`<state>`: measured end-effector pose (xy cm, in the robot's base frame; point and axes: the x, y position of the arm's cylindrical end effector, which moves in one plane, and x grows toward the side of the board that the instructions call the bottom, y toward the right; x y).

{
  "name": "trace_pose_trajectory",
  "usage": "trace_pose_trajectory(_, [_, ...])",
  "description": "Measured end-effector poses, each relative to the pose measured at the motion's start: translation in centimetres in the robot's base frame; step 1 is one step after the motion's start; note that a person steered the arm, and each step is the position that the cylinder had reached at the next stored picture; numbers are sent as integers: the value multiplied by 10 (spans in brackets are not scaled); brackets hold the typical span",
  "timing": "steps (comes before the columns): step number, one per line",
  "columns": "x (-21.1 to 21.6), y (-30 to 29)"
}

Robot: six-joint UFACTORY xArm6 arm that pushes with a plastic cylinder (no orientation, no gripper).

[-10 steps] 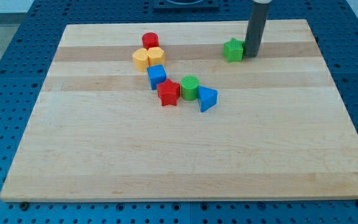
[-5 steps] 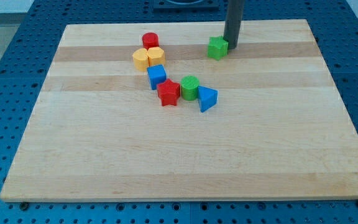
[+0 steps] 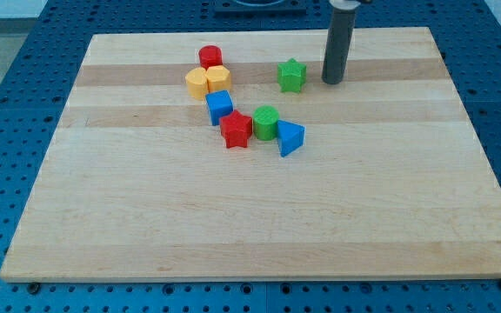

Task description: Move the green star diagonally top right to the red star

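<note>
My tip beside the green star on the wooden desk

The green star-shaped block (image 3: 292, 75) sits near the view's top of the pale wooden desk (image 3: 259, 217), up and to the view's right of the red star-shaped block (image 3: 236, 129). My tip (image 3: 332, 82), the end of a dark straight rod, stands just to the view's right of the green star, apart from it. The arm carries no jaws. A green cylinder block (image 3: 265, 123) touches the red star's right side.

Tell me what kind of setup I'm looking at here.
Likely a lab test bench: a wooden board lies on a blue perforated table, with small coloured blocks such as the green star and red star. My tip stands apart, to the view's right of the green star.
</note>
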<state>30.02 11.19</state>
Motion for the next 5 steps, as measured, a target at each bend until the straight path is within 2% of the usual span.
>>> trace_pose_trajectory(1, [-30, -17])
trace_pose_trajectory(2, [-33, -48])
trace_pose_trajectory(5, [20, -50])
